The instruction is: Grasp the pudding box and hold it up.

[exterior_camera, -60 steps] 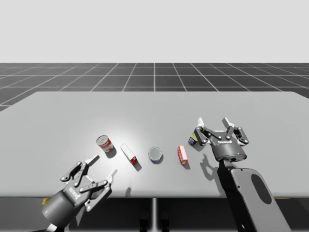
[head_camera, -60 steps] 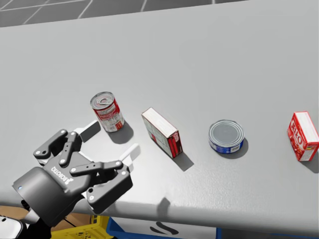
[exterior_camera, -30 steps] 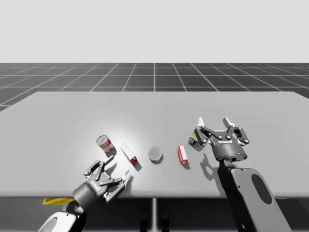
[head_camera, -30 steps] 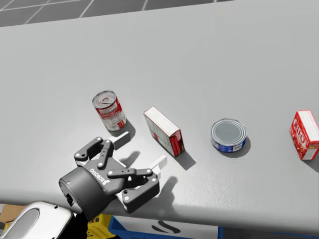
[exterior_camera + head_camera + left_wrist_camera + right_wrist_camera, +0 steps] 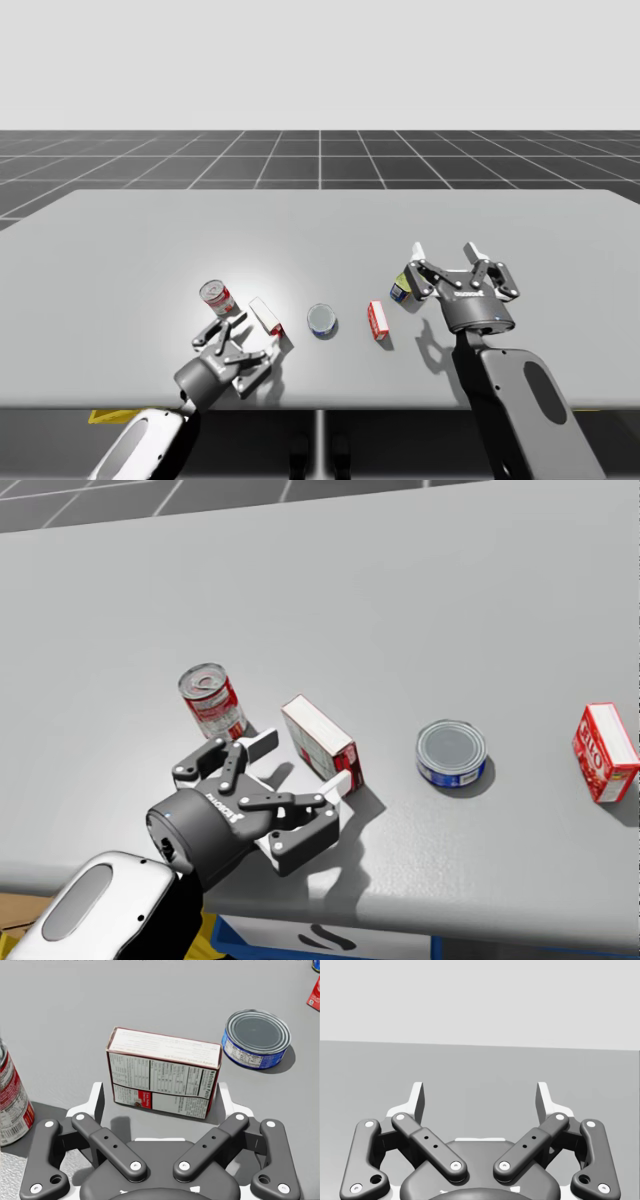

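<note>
The pudding box (image 5: 320,742) lies on its long side on the grey table (image 5: 320,220). It is white with a dark red end. My left gripper (image 5: 300,765) is open, low over the table, with its fingers just short of the box's long side, one toward each end. In the left wrist view the box (image 5: 165,1072) sits just beyond the open fingers (image 5: 95,1102) of the left gripper (image 5: 160,1100). From above, the left gripper (image 5: 240,338) nearly meets the box (image 5: 266,315). My right gripper (image 5: 443,258) hovers open and empty at the right; the right wrist view shows it (image 5: 481,1100) holding nothing.
A red-and-white can (image 5: 212,702) stands just left of the box, close to my left gripper's outer finger. A flat blue can (image 5: 452,753) and a red box (image 5: 604,752) lie to the right. A small blue-and-yellow can (image 5: 400,290) sits by my right gripper.
My left arm has reached forward and to the right, from the table's front edge to the pudding box, so its open fingers are now just short of the box. The right arm is still.
</note>
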`<state>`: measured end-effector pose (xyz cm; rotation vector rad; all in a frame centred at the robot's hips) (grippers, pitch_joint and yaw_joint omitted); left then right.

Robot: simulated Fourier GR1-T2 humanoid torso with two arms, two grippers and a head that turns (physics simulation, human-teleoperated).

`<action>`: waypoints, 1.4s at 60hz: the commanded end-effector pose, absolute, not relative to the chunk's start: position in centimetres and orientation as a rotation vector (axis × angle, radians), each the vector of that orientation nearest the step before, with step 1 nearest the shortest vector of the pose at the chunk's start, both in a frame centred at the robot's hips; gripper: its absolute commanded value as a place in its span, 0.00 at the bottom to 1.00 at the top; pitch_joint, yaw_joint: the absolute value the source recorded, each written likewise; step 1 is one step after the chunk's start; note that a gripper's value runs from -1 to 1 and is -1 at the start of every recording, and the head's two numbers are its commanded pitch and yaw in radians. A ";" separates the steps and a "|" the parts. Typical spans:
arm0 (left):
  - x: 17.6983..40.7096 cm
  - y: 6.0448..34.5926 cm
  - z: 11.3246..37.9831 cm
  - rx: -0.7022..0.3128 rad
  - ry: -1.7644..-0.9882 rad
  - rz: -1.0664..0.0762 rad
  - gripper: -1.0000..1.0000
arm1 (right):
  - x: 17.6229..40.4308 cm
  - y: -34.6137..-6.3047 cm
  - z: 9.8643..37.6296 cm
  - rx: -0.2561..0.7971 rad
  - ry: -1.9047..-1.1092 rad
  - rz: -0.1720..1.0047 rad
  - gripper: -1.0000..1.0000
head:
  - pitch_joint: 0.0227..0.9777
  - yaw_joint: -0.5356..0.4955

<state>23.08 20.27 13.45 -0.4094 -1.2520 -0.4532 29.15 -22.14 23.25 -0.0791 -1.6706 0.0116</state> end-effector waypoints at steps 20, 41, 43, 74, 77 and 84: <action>24.8 18.9 13.3 -0.411 -1.251 -0.450 0.00 | 29.0 -22.3 23.4 -0.080 -1.674 0.007 0.00 | 0.88 0.72; 25.4 17.9 13.3 -0.428 -1.247 -0.425 0.00 | 28.9 -22.3 23.5 -0.079 -1.676 0.005 0.00 | 0.88 0.72; 25.4 17.9 13.3 -0.428 -1.246 -0.424 0.00 | 28.9 -22.3 23.5 -0.079 -1.677 0.006 0.00 | 0.88 0.72; 24.6 17.3 11.9 -0.426 -1.218 -0.499 1.00 | 28.9 -22.4 23.6 -0.077 -1.673 0.002 0.00 | 0.54 0.73; 24.6 17.3 11.9 -0.425 -1.215 -0.507 1.00 | 28.9 -22.4 23.6 -0.076 -1.674 0.002 0.00 | 0.51 0.73; 24.5 17.2 11.8 -0.421 -1.214 -0.514 1.00 | 28.9 -22.5 23.7 -0.075 -1.674 0.001 0.00 | 0.48 0.73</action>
